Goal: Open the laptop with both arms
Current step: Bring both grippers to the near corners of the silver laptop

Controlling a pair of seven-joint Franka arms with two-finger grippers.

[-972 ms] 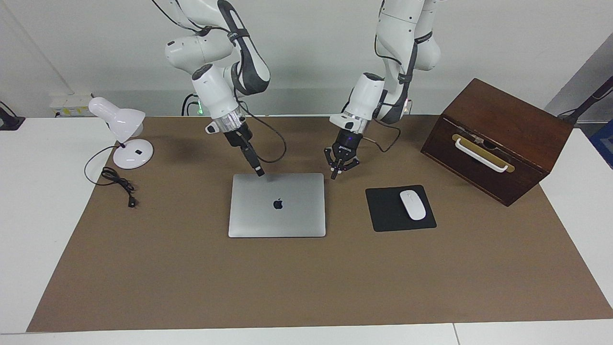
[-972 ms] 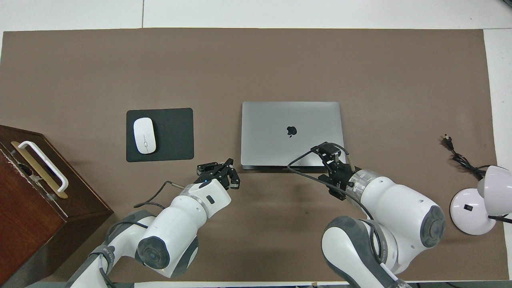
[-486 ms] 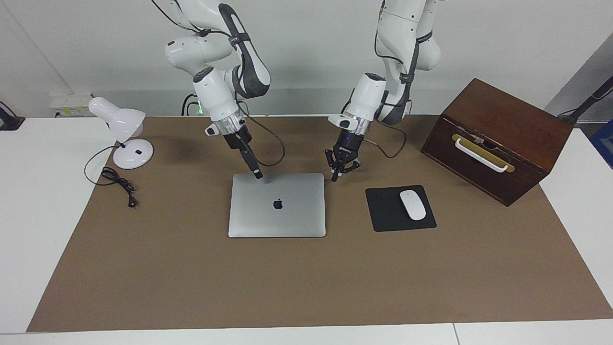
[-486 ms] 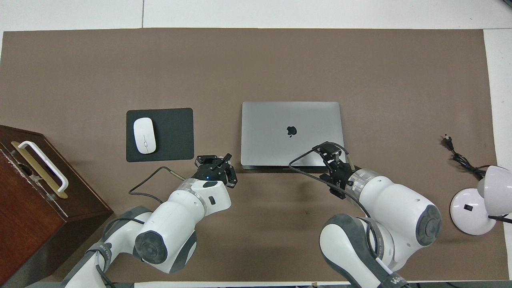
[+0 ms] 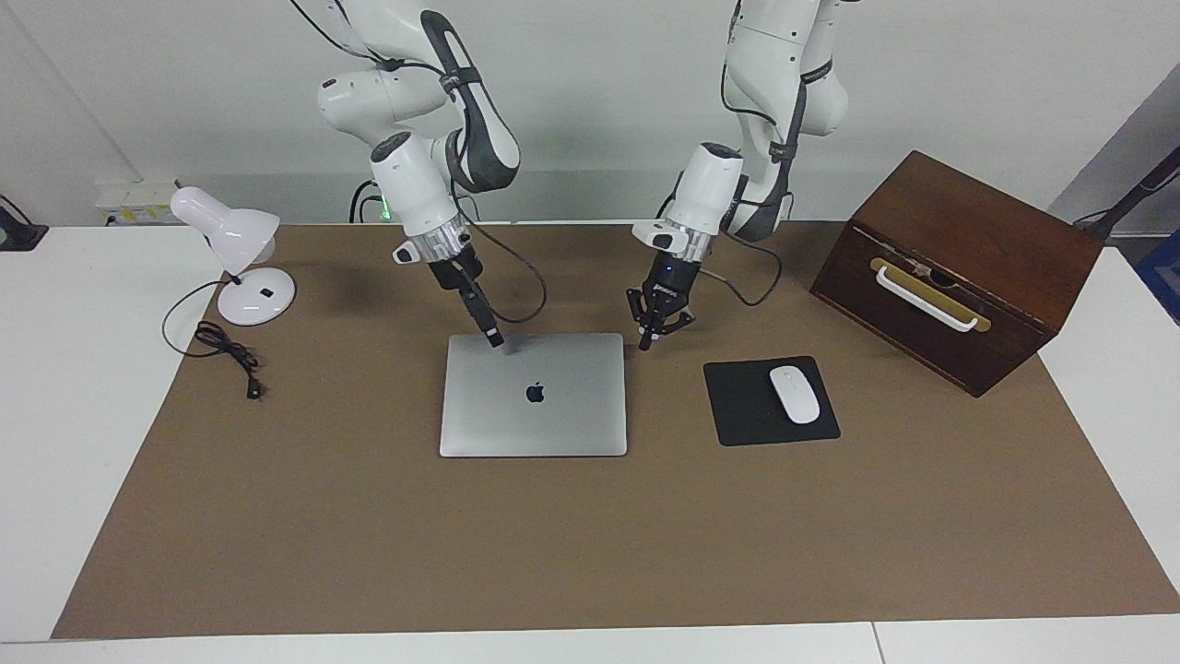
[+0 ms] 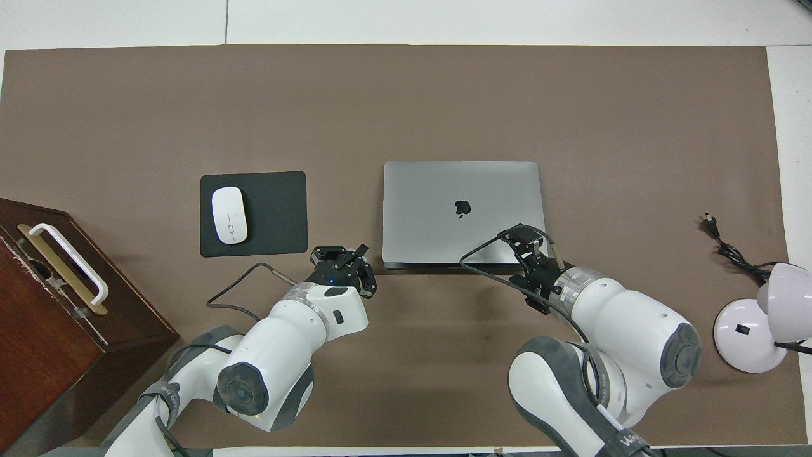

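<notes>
One apple logo on shut laptop [image 5: 533, 395], left hand [image 5: 653, 334] pressed together, right hand [image 5: 494, 337] spread

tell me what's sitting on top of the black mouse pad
A white mouse lies on the mouse pad, toward the edge nearer the wooden box. Nothing else rests on it. The patch of pad under the mouse is covered.

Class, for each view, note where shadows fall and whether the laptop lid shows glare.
Facing view: the laptop lid is evenly lit, no glare; a soft shadow lies on the brown mat beside the lamp. Overhead view: the wooden box casts a faint shadow on the mat toward the mouse pad.
</notes>
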